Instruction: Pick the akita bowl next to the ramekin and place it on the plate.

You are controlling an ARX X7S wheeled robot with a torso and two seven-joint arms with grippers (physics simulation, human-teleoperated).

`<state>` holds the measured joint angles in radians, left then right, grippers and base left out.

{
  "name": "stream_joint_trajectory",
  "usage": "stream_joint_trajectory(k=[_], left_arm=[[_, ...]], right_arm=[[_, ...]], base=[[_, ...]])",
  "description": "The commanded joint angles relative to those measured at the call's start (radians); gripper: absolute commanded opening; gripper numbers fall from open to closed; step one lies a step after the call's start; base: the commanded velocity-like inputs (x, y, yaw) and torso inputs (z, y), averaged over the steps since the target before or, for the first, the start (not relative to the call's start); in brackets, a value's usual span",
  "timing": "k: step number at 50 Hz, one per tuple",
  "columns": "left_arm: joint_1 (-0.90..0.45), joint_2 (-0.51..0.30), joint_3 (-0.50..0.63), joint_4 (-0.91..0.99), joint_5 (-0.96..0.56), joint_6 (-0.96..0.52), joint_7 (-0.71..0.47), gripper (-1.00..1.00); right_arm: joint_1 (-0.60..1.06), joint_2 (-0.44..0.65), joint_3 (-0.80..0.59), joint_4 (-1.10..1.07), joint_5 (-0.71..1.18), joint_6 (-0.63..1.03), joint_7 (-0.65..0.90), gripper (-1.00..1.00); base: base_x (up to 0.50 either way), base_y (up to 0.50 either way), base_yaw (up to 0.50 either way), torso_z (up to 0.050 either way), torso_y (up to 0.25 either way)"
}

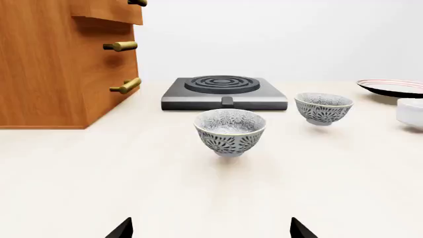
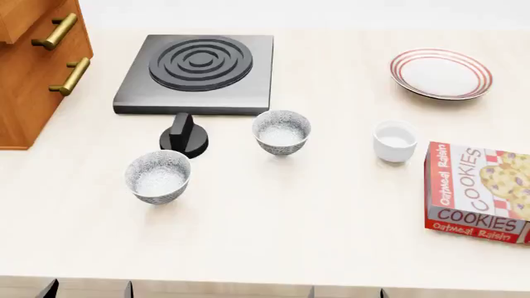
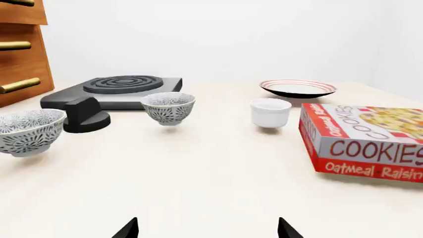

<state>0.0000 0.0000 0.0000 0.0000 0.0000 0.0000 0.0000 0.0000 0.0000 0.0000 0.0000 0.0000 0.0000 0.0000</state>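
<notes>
The bowl (image 2: 282,131) to be picked is small, deep and round, with a fine grey-and-white floral speckle outside and on the rim and a whitish inside. It stands upright on the table (image 2: 314,205), just in front of the stove's (image 2: 198,73) near right corner and between the stove's knob (image 2: 185,135) and the ramekin (image 2: 395,141). The ramekin is a plain glossy white cup with straight sides, smaller than the bowl, and stands apart from it. A second bowl (image 2: 157,176) of the same pattern stands in front of the knob, on the side away from the ramekin.

The plate (image 2: 441,73) is flat, round and white with thin red rings around its rim; it lies well beyond the ramekin, level with the stove. The stove is a flat dark grey square slab with raised black concentric rings; its knob is black and matte.

Beside the ramekin lies a red-and-white cardboard box (image 2: 480,192) with pictured biscuits, lettered "COOKIES" and "Oatmeal Raisin".

The table is pale, smooth cream wood. A warm brown wooden cabinet (image 2: 37,68) with brass bar handles stands beside the stove, opposite the plate. The wall behind is plain white.

The left gripper (image 1: 211,230) and right gripper (image 3: 206,229) each show two dark fingertips spread wide, holding nothing, low over bare table.
</notes>
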Motion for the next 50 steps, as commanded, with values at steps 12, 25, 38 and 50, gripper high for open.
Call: stream_joint_trajectory(k=[12, 25, 38, 50], left_arm=[[0.004, -0.048, 0.061, 0.004, -0.034, -0.002, -0.057, 1.00], [0.015, -0.074, 0.089, 0.009, -0.051, 0.039, -0.071, 1.00], [0.033, -0.096, 0.110, 0.058, -0.028, 0.060, -0.105, 1.00], [0.031, -0.127, 0.136, 0.209, -0.016, -0.095, -0.123, 1.00]], right_arm=[[0.002, 0.047, -0.060, 0.000, 0.046, 0.006, 0.055, 1.00], [-0.003, 0.069, -0.090, -0.020, 0.069, 0.001, 0.071, 1.00], [-0.002, 0.086, -0.110, -0.038, 0.072, 0.018, 0.099, 1.00], [-0.007, 0.108, -0.140, -0.225, 0.075, 0.199, 0.125, 1.00]], base=[[0.00, 0.00, 0.00, 0.000, 0.000], [0.00, 0.00, 0.00, 0.000, 0.000], [0.00, 0.00, 0.00, 0.000, 0.000], [0.00, 0.00, 0.00, 0.000, 0.000]])
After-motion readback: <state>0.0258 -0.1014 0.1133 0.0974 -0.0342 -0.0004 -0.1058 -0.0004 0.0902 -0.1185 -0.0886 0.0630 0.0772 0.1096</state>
